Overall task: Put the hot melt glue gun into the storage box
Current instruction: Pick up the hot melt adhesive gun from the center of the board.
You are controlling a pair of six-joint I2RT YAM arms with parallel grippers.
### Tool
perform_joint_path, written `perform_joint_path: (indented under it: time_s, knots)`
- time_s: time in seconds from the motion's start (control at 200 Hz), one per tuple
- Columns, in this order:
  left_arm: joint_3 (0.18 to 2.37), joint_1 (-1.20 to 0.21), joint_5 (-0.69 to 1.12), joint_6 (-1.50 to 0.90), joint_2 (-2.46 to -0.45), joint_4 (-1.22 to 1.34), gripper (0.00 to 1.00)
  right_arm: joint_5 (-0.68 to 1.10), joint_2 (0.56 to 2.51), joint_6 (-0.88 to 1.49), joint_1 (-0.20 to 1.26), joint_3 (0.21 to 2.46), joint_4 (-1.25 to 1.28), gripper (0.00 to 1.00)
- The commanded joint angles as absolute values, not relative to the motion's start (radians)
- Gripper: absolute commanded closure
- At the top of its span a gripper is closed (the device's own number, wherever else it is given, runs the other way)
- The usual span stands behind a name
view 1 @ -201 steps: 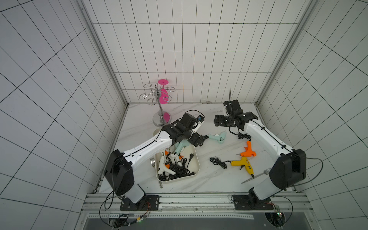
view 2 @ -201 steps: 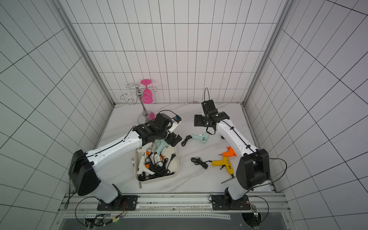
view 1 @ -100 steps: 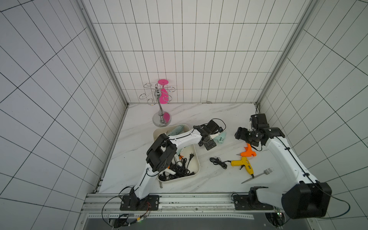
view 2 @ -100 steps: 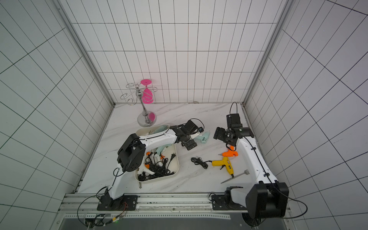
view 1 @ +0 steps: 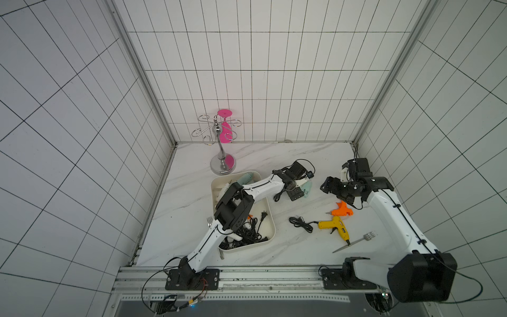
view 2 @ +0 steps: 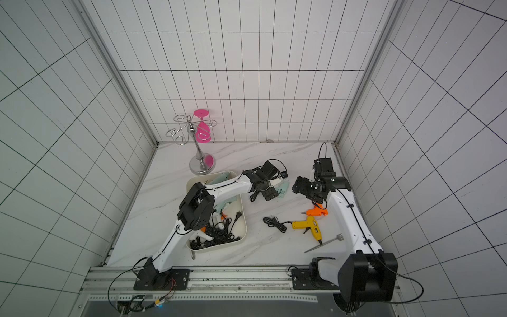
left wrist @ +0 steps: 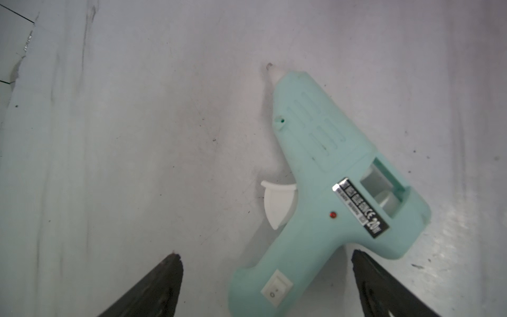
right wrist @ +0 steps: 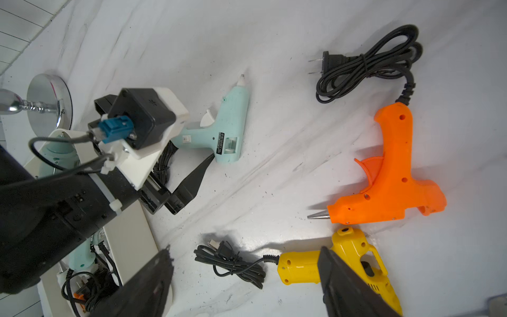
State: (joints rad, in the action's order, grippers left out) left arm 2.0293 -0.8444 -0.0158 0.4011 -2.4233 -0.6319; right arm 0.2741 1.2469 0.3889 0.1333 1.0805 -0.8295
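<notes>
— So, where is the mint-green plastic hot melt glue gun found?

— It is laid flat on the white marble table, with its handle between the left fingers, closer to one of them. These fingers are spread wide and nothing is clamped. Whether the nearer finger is touched by the gun cannot be told.

— And the shallow cream-white rectangular plastic storage box?

— It is set behind those fingers, beneath the left arm and apart from the gun. Several glue guns and tangled black cords are seen inside it.

— What about the right fingers?

— They are spread too, and nothing is held. An orange plastic glue gun is seen ahead of them on the table. A yellow plastic glue gun is partly hidden by one finger.
</notes>
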Motion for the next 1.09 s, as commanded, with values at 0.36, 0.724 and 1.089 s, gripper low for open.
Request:
perform_joint_path:
  time_s: [0.36, 0.724, 1.089]
  knots:
    - [2.003, -0.831, 0.219, 0.360, -2.474, -0.789, 0.34, 0.396, 1.348, 0.348, 0.089, 1.113, -0.839, 0.17]
    - [2.003, -0.870, 0.165, 0.265, -2.479, -0.816, 0.78, 0.383, 1.345, 0.332, 0.070, 1.111, -0.828, 0.17]
    - [1.970, -0.730, 0.649, 0.129, -2.209, -0.909, 0.91, 0.371, 1.146, 0.294, -0.107, 1.027, -0.663, 0.14]
